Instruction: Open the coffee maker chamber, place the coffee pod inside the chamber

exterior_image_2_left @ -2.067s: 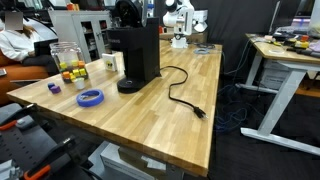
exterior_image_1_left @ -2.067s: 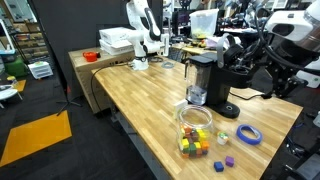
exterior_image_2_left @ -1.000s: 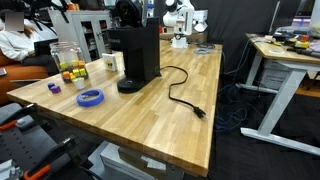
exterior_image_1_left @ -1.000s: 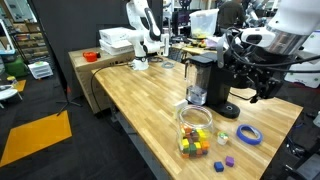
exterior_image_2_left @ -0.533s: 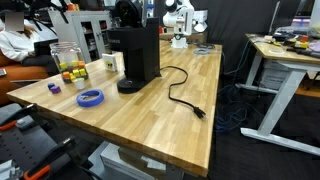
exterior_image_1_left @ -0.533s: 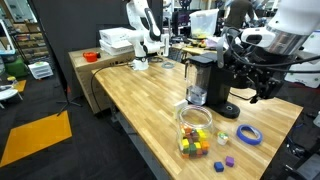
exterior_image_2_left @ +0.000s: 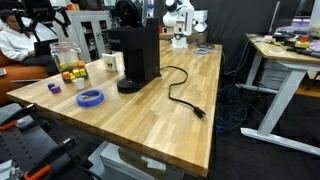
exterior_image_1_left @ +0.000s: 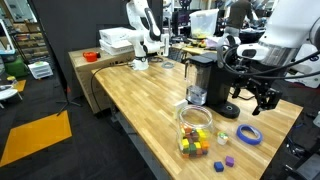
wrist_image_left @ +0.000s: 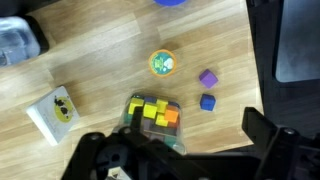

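Observation:
The black coffee maker (exterior_image_1_left: pixel 204 80) (exterior_image_2_left: pixel 135 55) stands on the wooden table in both exterior views. Its chamber (exterior_image_1_left: pixel 203 57) (exterior_image_2_left: pixel 134 33), the top head, looks open. The coffee pod (wrist_image_left: pixel 162 63), round with a green and yellow lid, lies on the wood in the wrist view, between the jar of cubes (wrist_image_left: pixel 154 115) and a blue tape ring at the top edge. My gripper (exterior_image_1_left: pixel 264 97) (exterior_image_2_left: pixel 47 22) (wrist_image_left: pixel 178 146) hangs open above the table beside the machine, over the jar, with nothing between its fingers (wrist_image_left: pixel 262 138).
A clear jar of coloured cubes (exterior_image_1_left: pixel 195 130) (exterior_image_2_left: pixel 68 66) stands near the table edge. A blue tape ring (exterior_image_1_left: pixel 249 134) (exterior_image_2_left: pixel 90 97), loose purple and blue cubes (wrist_image_left: pixel 208 78), a small white box (wrist_image_left: pixel 52 112) and the machine's black cable (exterior_image_2_left: pixel 182 95) lie on the table.
The arm has moved lower beside the coffee maker and turned downward. The gripper now hangs lower over the table near the jar, still open.

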